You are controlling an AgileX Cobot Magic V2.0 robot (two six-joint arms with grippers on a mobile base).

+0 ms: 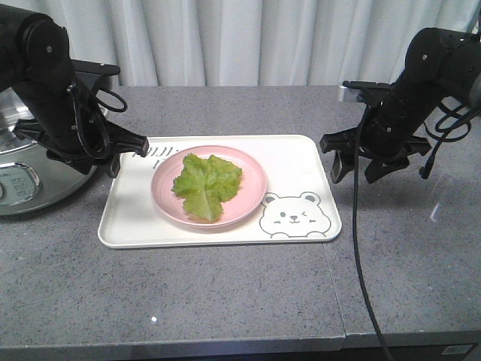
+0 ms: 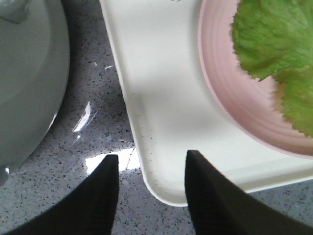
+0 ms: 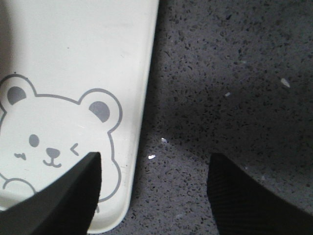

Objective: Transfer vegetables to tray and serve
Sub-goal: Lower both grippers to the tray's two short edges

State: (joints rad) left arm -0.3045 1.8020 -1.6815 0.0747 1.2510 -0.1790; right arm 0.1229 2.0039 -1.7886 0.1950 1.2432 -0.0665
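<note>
The light-green lettuce leaves (image 1: 204, 184) lie on a round pink plate (image 1: 244, 204) that stands on the cream bear tray (image 1: 301, 162). My left gripper (image 1: 129, 156) is open at the tray's left far corner. In the left wrist view, the left gripper (image 2: 151, 157) has its jaws astride the tray's rounded corner (image 2: 161, 98), with the plate (image 2: 220, 88) and lettuce (image 2: 279, 44) beyond. My right gripper (image 1: 355, 171) is open just off the tray's right edge. In the right wrist view, the right gripper (image 3: 155, 157) has one jaw over the tray (image 3: 88, 49) and the other over the counter.
A steel cooker pot (image 1: 22, 173) stands at the left, close behind my left arm, and shows in the left wrist view (image 2: 24, 73). A black cable (image 1: 357, 248) hangs from the right arm across the grey counter (image 1: 225, 301). A curtain closes the back.
</note>
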